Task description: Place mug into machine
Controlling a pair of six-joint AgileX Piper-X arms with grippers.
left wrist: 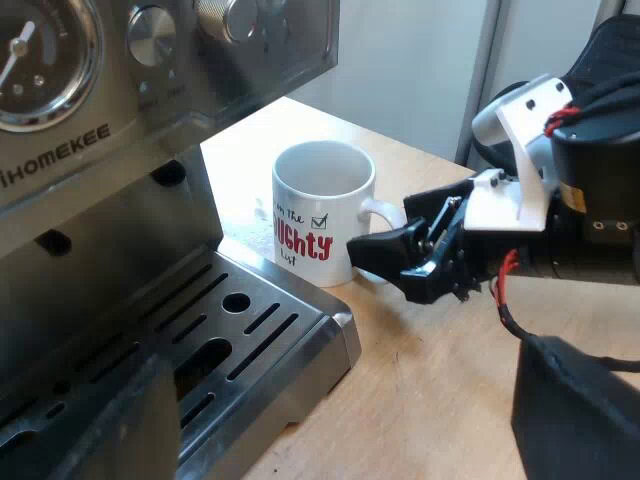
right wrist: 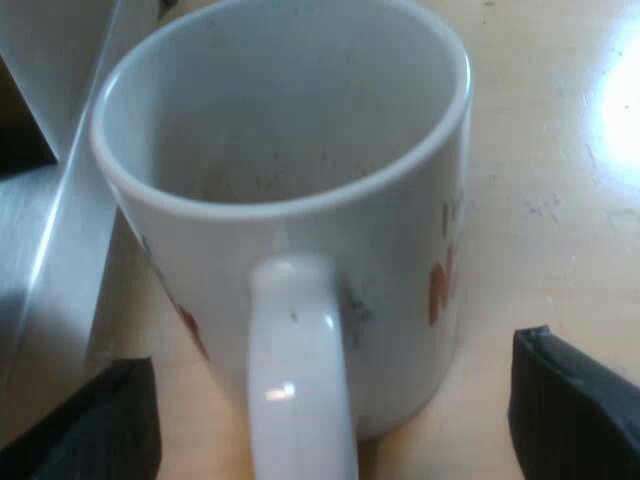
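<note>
Right gripper is spread wide, nothing pinched yet. Its two black fingers sit either side of the mug's handle without touching it, as far as I can tell. If I call the handle the mug's 6 o'clock, the fingers are at roughly 5 and 7. From my left wrist cam the right gripper is right up at the handle.

White mug with red lettering is upright on the wooden table, empty inside. It's just beside the corner of the slotted drip tray but not on it. The HOMEKEE espresso machine is at about the mug's 9 to 10 o'clock.

Left gripper is spread too, holding nothing, hanging over the tray's edge.
</note>
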